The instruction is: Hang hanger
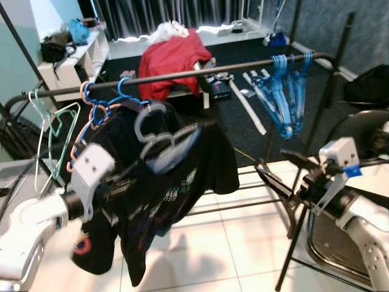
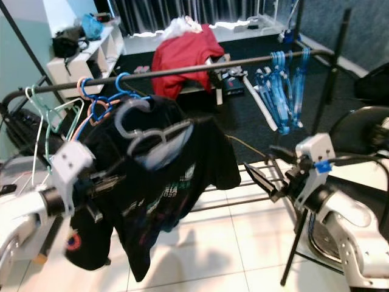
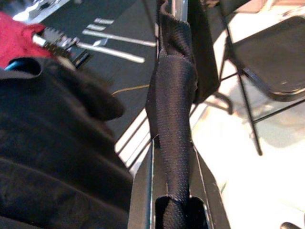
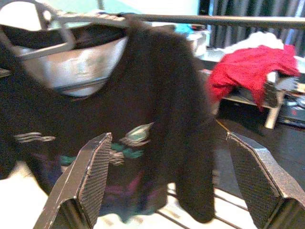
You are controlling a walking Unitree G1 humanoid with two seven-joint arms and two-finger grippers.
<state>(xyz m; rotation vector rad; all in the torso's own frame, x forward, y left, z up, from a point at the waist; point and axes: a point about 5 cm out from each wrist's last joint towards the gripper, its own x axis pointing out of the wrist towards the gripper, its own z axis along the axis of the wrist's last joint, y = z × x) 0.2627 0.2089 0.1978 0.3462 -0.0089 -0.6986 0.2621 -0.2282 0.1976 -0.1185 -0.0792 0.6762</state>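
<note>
With my left gripper [image 1: 124, 185] clamped on the black shirt [image 1: 176, 164] and my right gripper [image 4: 167, 186] spread empty, the grey hanger [image 1: 159, 137] sits below the rail [image 1: 200, 72], not yet hooked on.

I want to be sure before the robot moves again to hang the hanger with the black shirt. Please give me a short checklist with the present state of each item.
1. Left gripper clamped on the black shirt: ok, fabric sits between its fingers.
2. Grey hanger hook over the rail: not ok, hook hangs below it.
3. Free rail space between the blue hooks and the blue hanger bundle: ok.
4. Right gripper open and holding nothing: ok.
5. Shirt seated well on the hanger: cannot tell.
</note>
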